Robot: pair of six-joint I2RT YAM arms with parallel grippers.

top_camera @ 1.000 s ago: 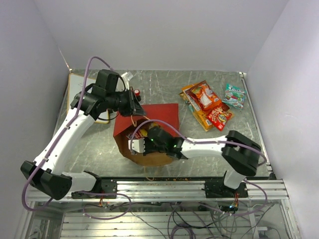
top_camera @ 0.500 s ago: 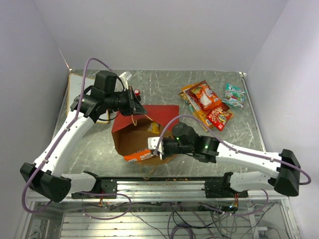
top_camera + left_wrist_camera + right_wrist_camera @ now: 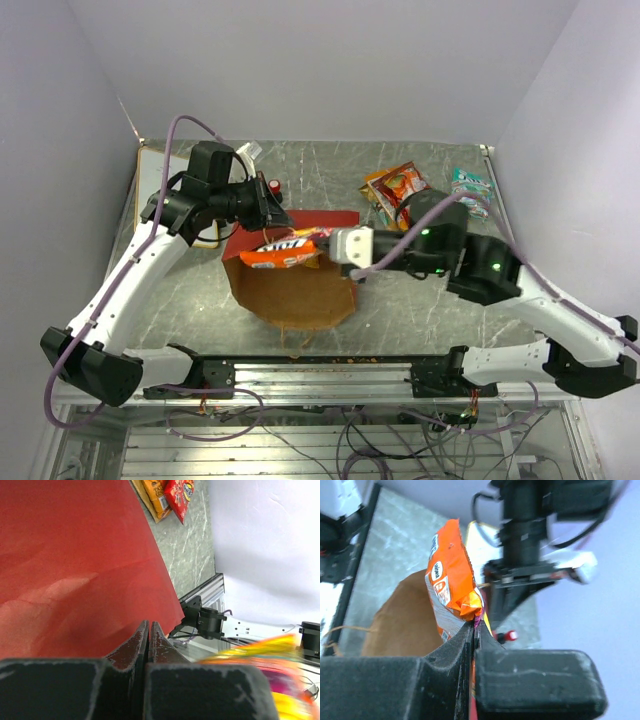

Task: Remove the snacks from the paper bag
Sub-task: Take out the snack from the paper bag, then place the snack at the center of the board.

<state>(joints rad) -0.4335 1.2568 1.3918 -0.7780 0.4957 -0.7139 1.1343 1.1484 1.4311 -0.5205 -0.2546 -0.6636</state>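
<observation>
Right above the mouth of the paper bag (image 3: 295,295), the orange packet (image 3: 283,256) hung sideways, clear of the rim, pinched by one end in the right gripper (image 3: 335,243). Those jaws were clamped flat on the crimped foil seam, with no gap showing in the wrist view. There was a bit of yellow next to the orange too. It could've been a second packet riding along, honestly couldn't tell. The left gripper (image 3: 277,216) was closed tight as well and looked to be nipping the bag's far red wall at its top edge, propping the mouth open.

What I'd worry about: that's a thin grip on slippery foil, so a quick swing toward the pile of packets (image 3: 400,188) at the far right could let it slide out and drop back into the bag. If two packets were in there, the loose one goes first. The hanging end was also near the rim, so a low carry could snag the paper and drag the bag against the left pinch, maybe tearing it.

The surface was a grey marbled table (image 3: 200,290), scuffed, with an aluminium rail (image 3: 400,372) along the near edge and plain white walls (image 3: 330,70) on three sides.
</observation>
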